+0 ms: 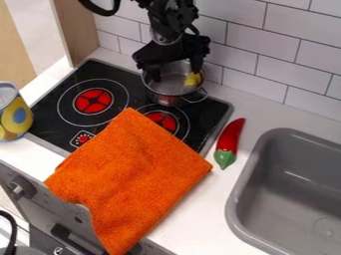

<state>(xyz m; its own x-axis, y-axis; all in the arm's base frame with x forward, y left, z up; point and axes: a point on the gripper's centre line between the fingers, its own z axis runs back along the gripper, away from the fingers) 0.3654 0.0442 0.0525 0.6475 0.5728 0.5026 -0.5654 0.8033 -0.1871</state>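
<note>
Far to the left of the gripper (175, 71), a yellow can (16, 117) with a blue spot is seen standing at the stove's left edge. Between the can and the gripper, a round red burner (92, 101) is seen on the flat black stove (50, 107). In front of the gripper, an orange cloth (133, 179) is laid over part of the stove and the white counter (188, 219), and part of another red burner (162, 118) is covered by it.

The gripper is held over the silver pot (156, 94), with its fingers set wide apart and pointed down. Nothing is seen to be gripped. The pot is found right under the gripper, upright on the back of the stove, near the tiled wall (256, 42). A small yellow thing (192, 79) is seen in the pot, close by the right-hand finger in the view; whether they touch cannot be told.

In this tight spot, the fingers are best kept straight and moved slowly, so that the pot's rim is not bumped and the pot is not tipped. Its thin side handle should be kept clear too.

To the right of the gripper and nearer the front, a red chili pepper (230, 137) is seen on the counter, with a gray sink (233, 204) beyond it.
</note>
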